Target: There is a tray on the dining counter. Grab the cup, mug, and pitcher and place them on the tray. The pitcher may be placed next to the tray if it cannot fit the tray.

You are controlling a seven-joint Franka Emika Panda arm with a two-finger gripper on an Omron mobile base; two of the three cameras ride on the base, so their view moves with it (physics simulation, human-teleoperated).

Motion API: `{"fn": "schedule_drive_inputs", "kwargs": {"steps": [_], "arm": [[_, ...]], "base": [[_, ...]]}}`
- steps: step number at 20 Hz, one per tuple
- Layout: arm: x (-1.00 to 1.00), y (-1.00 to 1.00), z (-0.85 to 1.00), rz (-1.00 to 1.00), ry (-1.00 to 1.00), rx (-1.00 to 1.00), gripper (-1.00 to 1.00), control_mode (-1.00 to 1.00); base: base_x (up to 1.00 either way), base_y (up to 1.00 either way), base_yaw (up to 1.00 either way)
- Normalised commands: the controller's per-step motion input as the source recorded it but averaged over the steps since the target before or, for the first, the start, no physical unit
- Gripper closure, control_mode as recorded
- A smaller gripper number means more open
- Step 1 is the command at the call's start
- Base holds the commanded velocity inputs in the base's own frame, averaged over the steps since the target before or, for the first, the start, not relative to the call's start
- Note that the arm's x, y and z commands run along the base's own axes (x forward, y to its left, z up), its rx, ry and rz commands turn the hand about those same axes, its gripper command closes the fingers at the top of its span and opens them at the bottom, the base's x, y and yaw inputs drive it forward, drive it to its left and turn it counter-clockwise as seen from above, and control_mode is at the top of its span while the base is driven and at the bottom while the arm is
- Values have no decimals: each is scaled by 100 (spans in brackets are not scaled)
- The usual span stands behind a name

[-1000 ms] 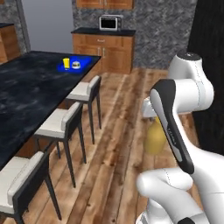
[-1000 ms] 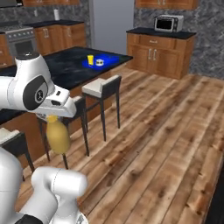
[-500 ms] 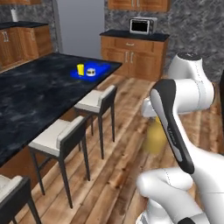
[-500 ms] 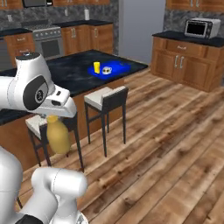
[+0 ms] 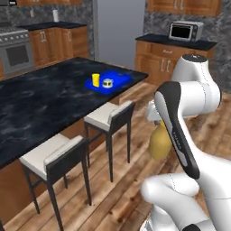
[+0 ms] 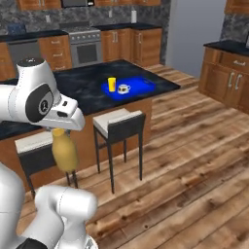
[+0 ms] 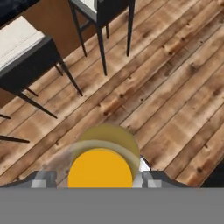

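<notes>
The pitcher (image 6: 64, 151) hangs upright from the gripper (image 7: 100, 177), above a wooden plank floor (image 6: 194, 160). In the hand view its round yellow body sits between the two fingers (image 7: 43, 179), which close on its neck from either side; the contact itself is blurred, so the hold looks firm but is not sharp.

Well ahead of the fingers lies the counter (image 5: 40, 94), black marble on a wooden base. Near its far corner rests the tray (image 5: 122, 80), bright blue. On the tray stand the cup (image 5: 95, 80) and, just beside it, the mug (image 5: 107, 83).

Two stools (image 5: 108, 117) with pale seats and dark legs stand along the counter's edge, between the fingers and the tray. Beyond are wooden cabinets (image 5: 158, 61), a microwave (image 5: 185, 31), an oven (image 5: 17, 54) and a grey tiled wall.

The left base view shows the pitcher (image 5: 160, 140) partly behind the arm; the right base view shows it whole under the hand. The hand view adds the floor directly below the pitcher and the stool legs (image 7: 103, 39) past it.
</notes>
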Motion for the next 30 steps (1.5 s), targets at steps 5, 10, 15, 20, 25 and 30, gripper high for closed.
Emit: {"fn": "schedule_drive_inputs", "kwargs": {"steps": [5,10,15,20,25,30], "arm": [[0,0,0,0,0,0,100,100],[0,0,0,0,0,0,100,100],[0,0,0,0,0,0,100,100],[0,0,0,0,0,0,100,100],[0,0,0,0,0,0,100,100],[0,0,0,0,0,0,100,100]], "base": [[84,-100,41],[65,-100,42],[45,-100,42],[37,-100,38],[39,-100,38],[47,-100,39]]}}
